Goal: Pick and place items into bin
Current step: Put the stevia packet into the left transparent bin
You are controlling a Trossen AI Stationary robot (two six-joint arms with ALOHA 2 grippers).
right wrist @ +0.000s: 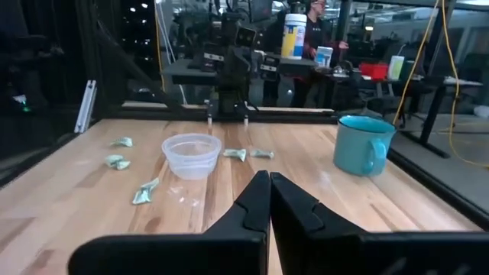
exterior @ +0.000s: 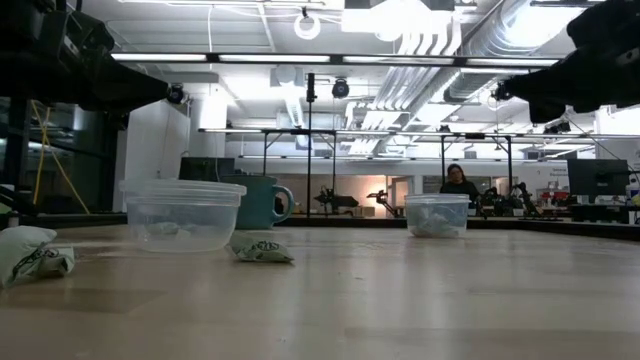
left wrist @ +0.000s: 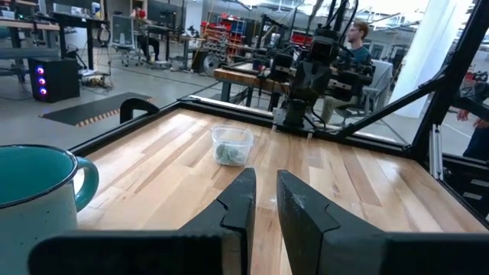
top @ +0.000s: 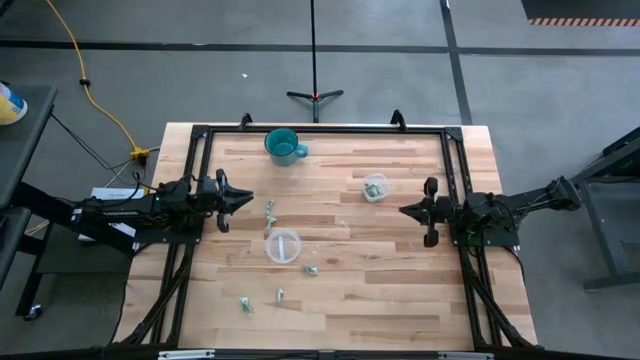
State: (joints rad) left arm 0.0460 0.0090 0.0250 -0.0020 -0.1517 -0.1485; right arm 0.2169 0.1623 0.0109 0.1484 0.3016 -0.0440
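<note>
The left end effector [top: 243, 199] is held at the worktop's [top: 400, 290] 9 o'clock edge, above the wood, with its fingers [left wrist: 237, 206] set a narrow gap apart and nothing between them. A teal mug [top: 282, 146] stands at 11 o'clock. Pale green-grey items [top: 270, 209] are scattered loose from the centre toward 7 o'clock: two just beside a clear bin [top: 282, 245] near the centre, one [top: 311, 270] at its 5 o'clock, and two more [top: 246, 304] nearer the 6 o'clock edge. A second, smaller clear tub [top: 375, 187] sits at about 1 o'clock with some items seen inside it. The right end effector [top: 405, 211] is held at the 3 o'clock edge, its fingers [right wrist: 256, 202] pressed together, gripping nothing.
</note>
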